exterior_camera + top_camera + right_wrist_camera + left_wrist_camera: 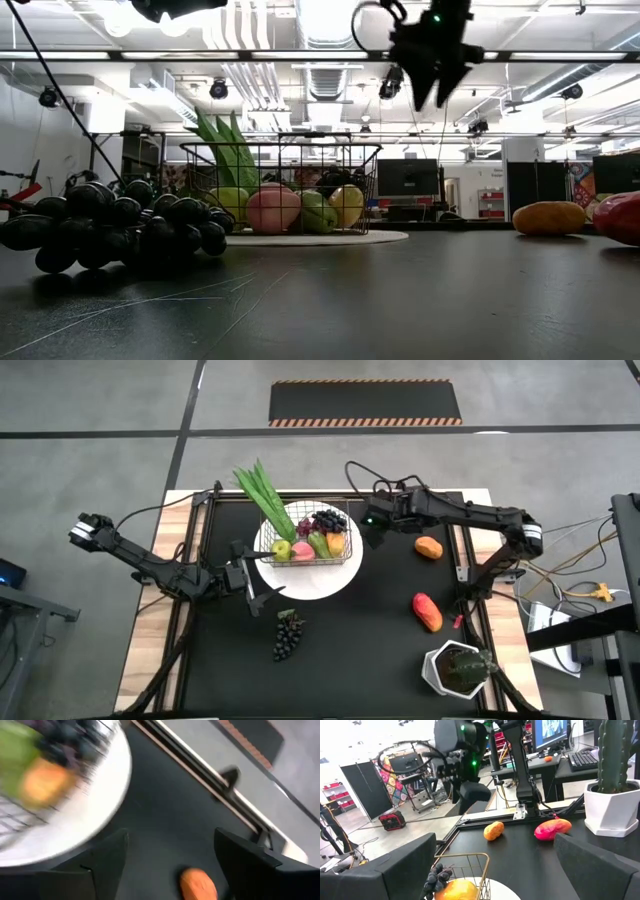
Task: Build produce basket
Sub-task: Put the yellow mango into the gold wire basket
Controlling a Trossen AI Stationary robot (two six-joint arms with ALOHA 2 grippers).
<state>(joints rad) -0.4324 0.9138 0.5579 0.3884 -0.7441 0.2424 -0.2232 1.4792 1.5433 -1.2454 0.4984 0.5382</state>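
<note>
The right tool [374, 532] hangs with fingers apart and empty, right of the basket [312, 538] at frame centre; the orange fruit [429, 547] lies just right of it, nearest; the left tool [252, 582], wide, waits lower left.

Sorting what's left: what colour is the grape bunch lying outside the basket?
Dark purple, almost black grape bunch; clearest in the high view.

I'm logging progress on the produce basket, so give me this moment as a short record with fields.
basket: gold wire mesh basket on round white plate
inside: green leafy stalks, purple grapes, other fruits
left out: dark grape bunch, orange fruit, red-orange fruit
right gripper: open, empty, beside basket
left gripper: open, at plate's edge
</note>
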